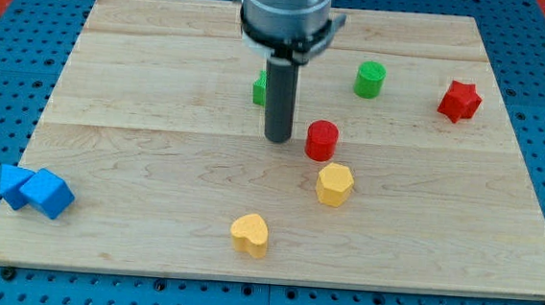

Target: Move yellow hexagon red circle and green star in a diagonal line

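The red circle sits near the middle of the wooden board. The yellow hexagon lies just below and right of it, almost touching. A green block, likely the green star, is mostly hidden behind the rod, above and left of the red circle. My tip rests on the board just left of the red circle, a small gap apart, and below the hidden green block.
A green cylinder stands at the upper right and a red star further right. A yellow heart lies near the bottom middle. Two blue blocks sit at the board's left edge.
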Available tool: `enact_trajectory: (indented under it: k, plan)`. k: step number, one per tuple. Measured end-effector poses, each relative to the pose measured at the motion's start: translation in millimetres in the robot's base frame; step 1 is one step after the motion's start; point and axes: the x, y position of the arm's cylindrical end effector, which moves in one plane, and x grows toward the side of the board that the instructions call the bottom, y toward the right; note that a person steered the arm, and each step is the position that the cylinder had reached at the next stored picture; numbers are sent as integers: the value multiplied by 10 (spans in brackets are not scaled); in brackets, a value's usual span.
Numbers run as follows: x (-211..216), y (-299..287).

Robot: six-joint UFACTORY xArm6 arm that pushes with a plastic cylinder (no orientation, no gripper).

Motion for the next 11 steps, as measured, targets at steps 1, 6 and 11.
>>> enact_trajectory:
  k: [1,6,11]
  plan:
    - [-298,0]
    - [-441,-741]
    - [-643,-362]
